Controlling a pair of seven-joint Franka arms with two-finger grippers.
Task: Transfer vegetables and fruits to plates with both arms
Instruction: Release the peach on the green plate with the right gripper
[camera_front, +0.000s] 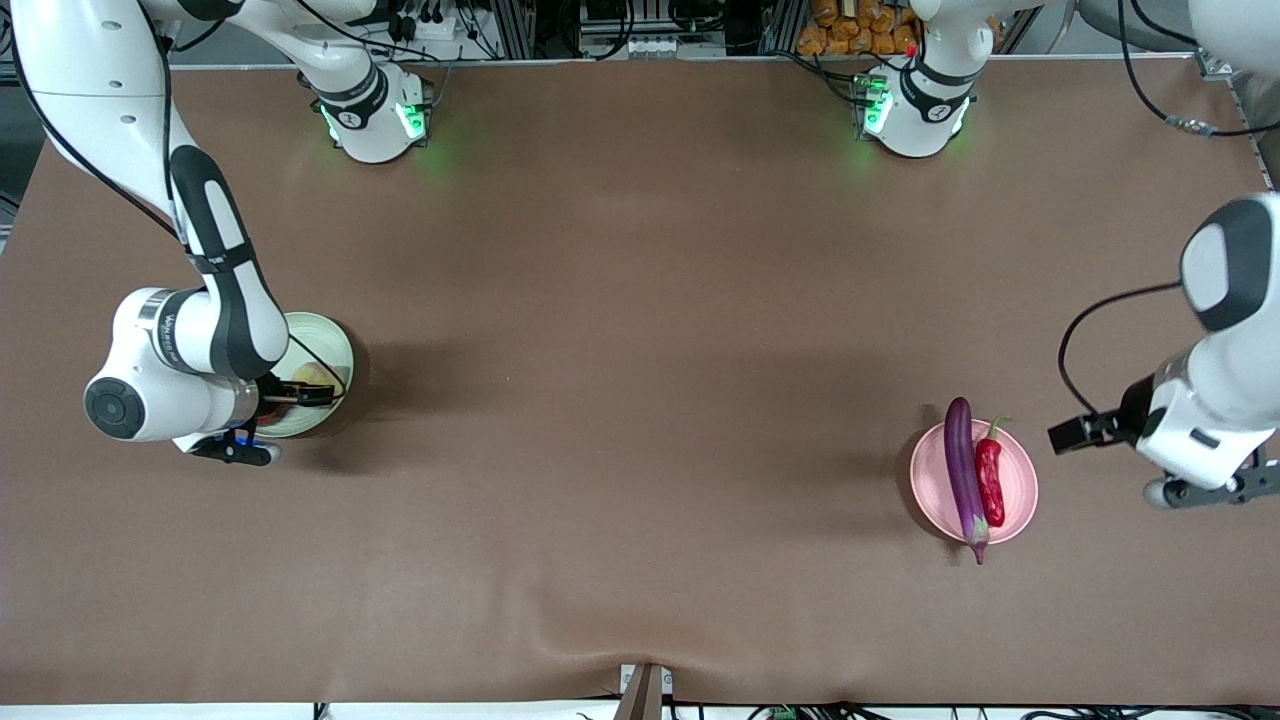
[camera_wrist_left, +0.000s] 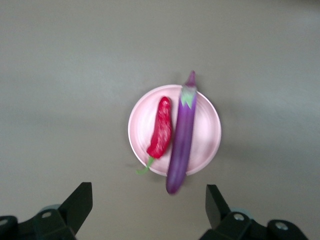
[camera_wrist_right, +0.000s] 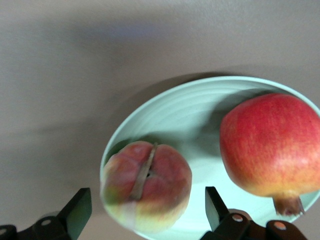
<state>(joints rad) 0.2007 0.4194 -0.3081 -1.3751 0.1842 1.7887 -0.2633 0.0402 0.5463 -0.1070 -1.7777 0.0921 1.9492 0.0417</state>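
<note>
The pale green plate (camera_front: 330, 340) lies toward the right arm's end of the table. In the right wrist view the green plate (camera_wrist_right: 180, 115) holds the red pomegranate (camera_wrist_right: 272, 145) and the yellow-pink peach (camera_wrist_right: 146, 185) at its rim. My right gripper (camera_front: 238, 448) hangs over this plate, open (camera_wrist_right: 148, 212), with the peach between its spread fingers and untouched. The pink plate (camera_front: 1018, 478) holds the purple eggplant (camera_front: 964, 470) and the red chili (camera_front: 990, 478) side by side. My left gripper (camera_front: 1210, 488) is open and empty (camera_wrist_left: 148, 210) over bare table beside the pink plate (camera_wrist_left: 207, 125), eggplant (camera_wrist_left: 181, 140) and chili (camera_wrist_left: 161, 127).
The brown table cover spreads wide between the two plates. The arm bases (camera_front: 375, 115) (camera_front: 915, 110) stand along the table's edge farthest from the front camera. The eggplant's ends overhang the pink plate's rim.
</note>
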